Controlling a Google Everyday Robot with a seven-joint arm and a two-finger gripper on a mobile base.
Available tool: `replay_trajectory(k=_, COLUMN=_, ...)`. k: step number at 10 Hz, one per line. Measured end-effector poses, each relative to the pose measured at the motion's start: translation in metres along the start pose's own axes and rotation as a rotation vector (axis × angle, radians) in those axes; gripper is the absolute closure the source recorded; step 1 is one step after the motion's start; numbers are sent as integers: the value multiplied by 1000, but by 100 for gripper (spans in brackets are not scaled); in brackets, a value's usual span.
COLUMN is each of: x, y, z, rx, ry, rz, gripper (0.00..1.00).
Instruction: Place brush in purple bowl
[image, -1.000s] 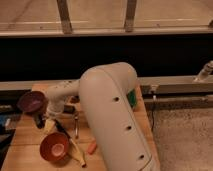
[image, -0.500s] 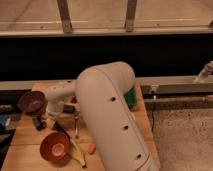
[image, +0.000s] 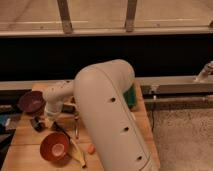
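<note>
The gripper (image: 50, 121), wide open a second ago, has now pinched shut low over the table (image: 20, 139) on what looks like the brush (image: 59, 129), just beside the purple bowl (image: 26, 103), so lifting should come next.

Reaching down with the big white arm (image: 107, 115) to the left part of the wooden worktop (image: 20, 152). Hanging the gripper (image: 50, 119) low between the purple bowl (image: 31, 101) and the orange bowl (image: 54, 146), jaws closed, right at the dark brush (image: 38, 123). Showing a banana just beside the orange bowl.
</note>
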Motion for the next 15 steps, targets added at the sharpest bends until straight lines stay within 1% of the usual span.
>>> replay_trajectory(k=2, x=-7, y=-3, z=-33, rx=52, ry=-13, rz=-22, gripper=100)
replay_trajectory(k=4, x=-21, y=-7, z=-73, rx=109, ry=-18, rz=-63, gripper=100)
replay_trajectory(k=5, x=-27, y=-10, z=-89, rx=135, ry=-18, rz=-84, gripper=100)
replay_trajectory(k=7, x=-37, y=-27, z=-113, rx=184, ry=-9, rz=-128, gripper=100)
replay_trajectory(k=9, x=-42, y=-45, z=-126, rx=211, ry=-5, rz=-155, gripper=100)
replay_trajectory(k=10, x=-48, y=-59, z=-133, rx=228, ry=-3, rz=-177, gripper=100)
replay_trajectory(k=11, x=-53, y=-68, z=-135, rx=233, ry=-2, rz=-193, gripper=100)
replay_trajectory(k=12, x=-64, y=-78, z=-135, rx=242, ry=-6, rz=-216, gripper=100)
replay_trajectory(k=14, x=-86, y=-94, z=-134, rx=253, ry=-36, rz=-269, gripper=100)
replay_trajectory(k=15, x=-94, y=-99, z=-132, rx=255, ry=-48, rz=-287, gripper=100)
